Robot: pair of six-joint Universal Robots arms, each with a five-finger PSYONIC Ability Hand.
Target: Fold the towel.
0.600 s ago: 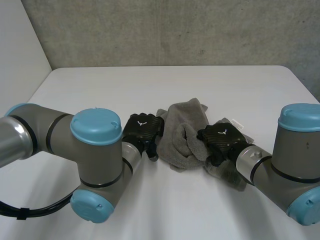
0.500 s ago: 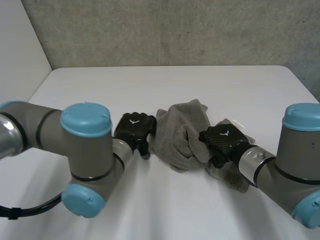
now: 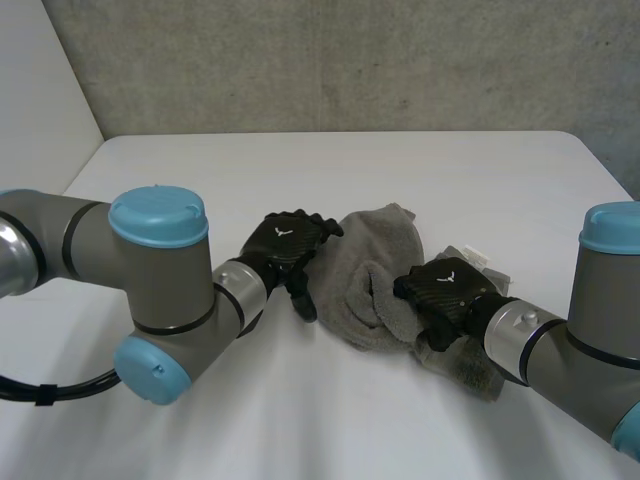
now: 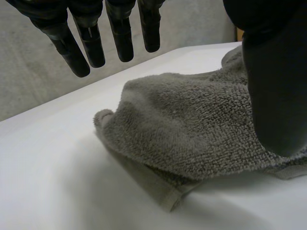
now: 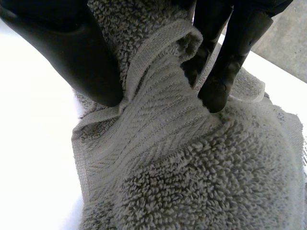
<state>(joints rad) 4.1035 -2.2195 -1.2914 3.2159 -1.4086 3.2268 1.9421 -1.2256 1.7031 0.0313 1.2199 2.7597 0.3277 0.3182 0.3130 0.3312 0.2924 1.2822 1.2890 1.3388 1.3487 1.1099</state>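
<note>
My head camera looks down on the table [image 3: 350, 165] from behind; both wrist cameras sit low, very close to the towel [image 3: 372, 258] all three views share.

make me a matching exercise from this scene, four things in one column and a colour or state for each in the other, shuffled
Things:
1. left hand
2. right hand
3. towel
4. table

Colours or states:
a. white
b. grey and crumpled in a heap
c. thumb and fingers pinching a hem of the cloth
d. fingers straight, holding nothing, beside the cloth's edge

Pairs: 1-d, 2-c, 3-b, 4-a
</note>
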